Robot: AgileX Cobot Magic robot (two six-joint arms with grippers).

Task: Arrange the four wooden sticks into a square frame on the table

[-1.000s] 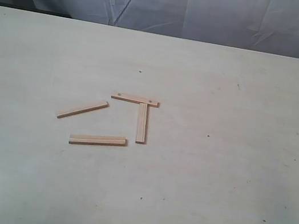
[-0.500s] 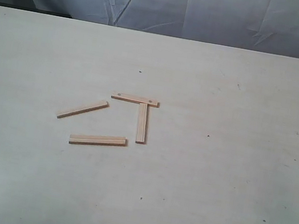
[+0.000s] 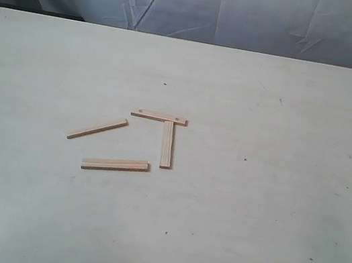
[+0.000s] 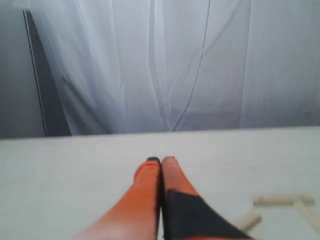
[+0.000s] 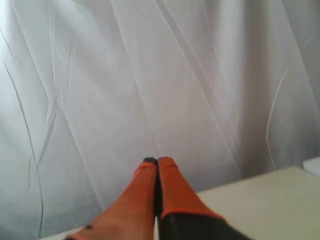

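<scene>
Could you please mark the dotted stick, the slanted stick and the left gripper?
dotted stick (image 3: 159, 117), exterior view, its middle.
slanted stick (image 3: 97, 128), exterior view, its middle.
left gripper (image 4: 160, 160), left wrist view, between fingertips.

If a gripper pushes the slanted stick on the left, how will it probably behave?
The slanted stick looks flat, so it would probably slide or pivot, not roll. It seems rigid, light wood. Lying flush on the table, it may be hard to pinch.
</scene>
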